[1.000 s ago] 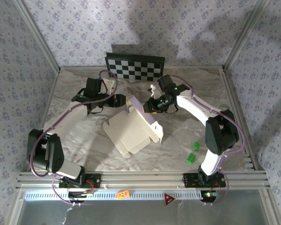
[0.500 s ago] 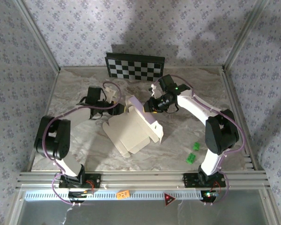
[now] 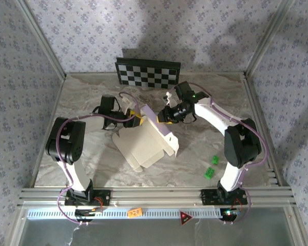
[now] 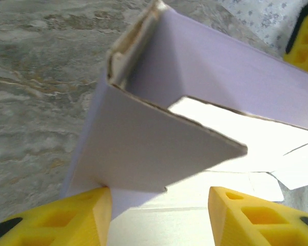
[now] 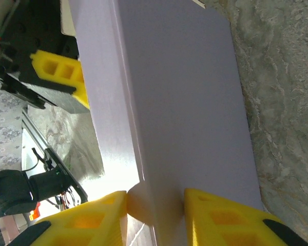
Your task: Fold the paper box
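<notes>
Left arm first: it has pulled its elbow in, and the left gripper [image 3: 135, 118] has slid closer to the middle, in front of the checkerboard [image 3: 149, 73]. It now sits at the raised flap of the paper box [image 3: 143, 146]. The box and the right gripper [image 3: 162, 117] have hardly moved.

The box lies on the table [image 3: 205, 97] on the near side of the checkerboard, in line with its middle. Most of it is flat and cream-white. The edge closest to the checkerboard stands up and shows its pale purple face.

The left wrist view shows the left gripper's yellow fingers [image 4: 82, 218] standing about half wide. The corner of the flap is between them. One finger touches the card and the other is apart from it, so nothing is pinched yet.

The right gripper is narrow. It squeezes a fold of the purple wall, with card filling the gap between its fingers.

I think this means both grippers are now set on the same raised edge. One holds the wall steady so the other can grab the flap and bend it. The fold looks only partly made, with most of the box not yet folded up.

Counting up: two arms, two grippers, one box, one checkerboard. Two small green bits [image 3: 211, 167] lie well apart from the checkerboard, toward the near right.
</notes>
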Controlling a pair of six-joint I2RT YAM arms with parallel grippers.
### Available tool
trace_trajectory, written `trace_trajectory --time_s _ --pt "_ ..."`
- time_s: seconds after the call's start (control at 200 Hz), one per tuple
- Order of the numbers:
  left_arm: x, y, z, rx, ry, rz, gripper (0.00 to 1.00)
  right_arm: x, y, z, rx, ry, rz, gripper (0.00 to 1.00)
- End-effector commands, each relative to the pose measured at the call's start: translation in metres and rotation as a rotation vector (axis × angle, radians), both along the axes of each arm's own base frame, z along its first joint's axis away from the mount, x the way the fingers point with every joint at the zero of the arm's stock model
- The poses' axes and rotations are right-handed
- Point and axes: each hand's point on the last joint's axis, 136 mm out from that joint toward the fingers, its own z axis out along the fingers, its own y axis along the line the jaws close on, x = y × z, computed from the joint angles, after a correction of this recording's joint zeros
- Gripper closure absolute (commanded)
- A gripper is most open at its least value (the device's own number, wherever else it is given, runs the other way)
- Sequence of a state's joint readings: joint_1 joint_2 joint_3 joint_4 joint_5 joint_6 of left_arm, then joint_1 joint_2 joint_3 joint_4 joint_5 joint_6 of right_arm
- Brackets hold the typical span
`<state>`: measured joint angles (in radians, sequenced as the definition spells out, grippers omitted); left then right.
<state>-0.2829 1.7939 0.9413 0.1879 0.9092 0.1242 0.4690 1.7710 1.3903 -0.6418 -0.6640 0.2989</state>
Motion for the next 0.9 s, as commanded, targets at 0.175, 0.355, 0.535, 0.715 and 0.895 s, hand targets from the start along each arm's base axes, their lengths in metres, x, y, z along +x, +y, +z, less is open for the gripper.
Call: trace_trajectory --time_s 0.175,0.355,0.535,0.715,0.895 --pt "-0.011 -0.014 0.009 -0.010 -0.100 -0.078 0.52 0.004 -0.003 -0.013 -0.014 0.036 -0.011 0.67" --pt "-0.002 -0.009 0.003 0.044 -0.120 -0.024 0.69 0.005 -0.004 -0.012 -0.011 0.036 -0.012 0.68" --pt "0.001 -0.013 0.002 0.066 -0.142 -0.012 0.79 0.004 -0.004 -0.013 -0.012 0.039 -0.010 0.68" --pt "0.004 -0.013 0.001 0.092 -0.155 0.021 0.82 0.004 -0.004 -0.012 -0.013 0.037 -0.008 0.68" --pt "-0.005 0.001 0.013 0.104 -0.188 0.072 0.63 0.004 -0.006 -0.012 -0.017 0.035 -0.007 0.69"
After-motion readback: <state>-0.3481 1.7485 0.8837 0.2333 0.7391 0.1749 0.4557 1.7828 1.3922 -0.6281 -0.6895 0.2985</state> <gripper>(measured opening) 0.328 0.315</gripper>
